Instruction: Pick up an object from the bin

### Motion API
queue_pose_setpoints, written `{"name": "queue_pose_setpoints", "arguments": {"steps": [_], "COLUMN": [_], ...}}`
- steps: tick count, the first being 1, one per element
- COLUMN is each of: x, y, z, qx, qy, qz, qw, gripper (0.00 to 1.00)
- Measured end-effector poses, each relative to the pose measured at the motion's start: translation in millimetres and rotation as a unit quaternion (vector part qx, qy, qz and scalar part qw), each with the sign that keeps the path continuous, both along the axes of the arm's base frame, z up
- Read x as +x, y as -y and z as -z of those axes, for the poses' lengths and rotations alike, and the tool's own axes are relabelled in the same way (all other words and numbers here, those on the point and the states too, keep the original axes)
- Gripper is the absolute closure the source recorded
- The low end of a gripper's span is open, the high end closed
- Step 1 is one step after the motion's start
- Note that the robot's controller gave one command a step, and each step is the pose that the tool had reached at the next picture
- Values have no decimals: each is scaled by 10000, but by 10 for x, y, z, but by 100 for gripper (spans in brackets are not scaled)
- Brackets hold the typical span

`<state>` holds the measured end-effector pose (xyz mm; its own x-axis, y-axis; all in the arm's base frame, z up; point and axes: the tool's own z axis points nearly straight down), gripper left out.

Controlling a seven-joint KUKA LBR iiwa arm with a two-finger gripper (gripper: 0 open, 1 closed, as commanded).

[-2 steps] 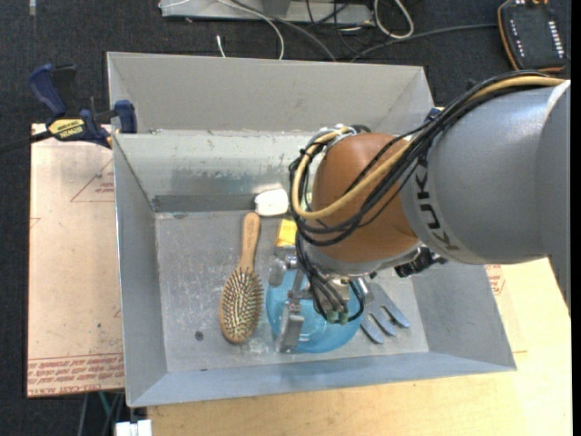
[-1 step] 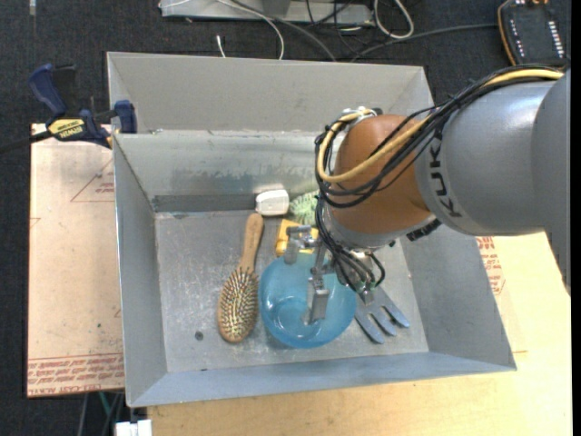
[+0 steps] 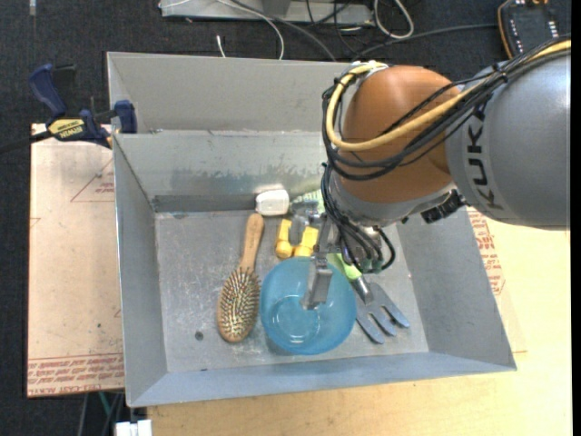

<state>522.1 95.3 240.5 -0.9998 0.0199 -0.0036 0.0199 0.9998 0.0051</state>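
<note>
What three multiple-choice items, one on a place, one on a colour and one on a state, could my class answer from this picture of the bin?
1. Where does the wooden hairbrush lie, as the camera sees it?
A. Inside the bowl
B. To the right of the bowl
C. To the left of the bowl

2. What colour is the bowl?
A. Red
B. Blue
C. Black

3. How does the bowl stand?
A. Open side up
B. Upside down
C. On its edge against the bin's wall

Answers:
1. C: the brush's bristled head lies beside the bowl's left rim.
2. B: the bowl is clear blue.
3. A: its round rim and hollow face upward, and the gripper is over that hollow.
</note>
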Motion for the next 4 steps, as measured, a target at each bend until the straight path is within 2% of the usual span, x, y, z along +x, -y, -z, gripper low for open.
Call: {"name": "queue_pose_setpoints", "arguments": {"steps": [1, 2, 3, 4], "x": [-42, 432, 433, 36], "y": [-79, 151, 152, 472], "z": [-377, -471, -471, 64], "qx": [5, 5, 5, 2], "qy": [5, 22, 22, -10], "qz": [145, -551, -549, -583], "qw": [9999, 9985, 9985, 9983], "gripper": [0, 100, 100, 100]}}
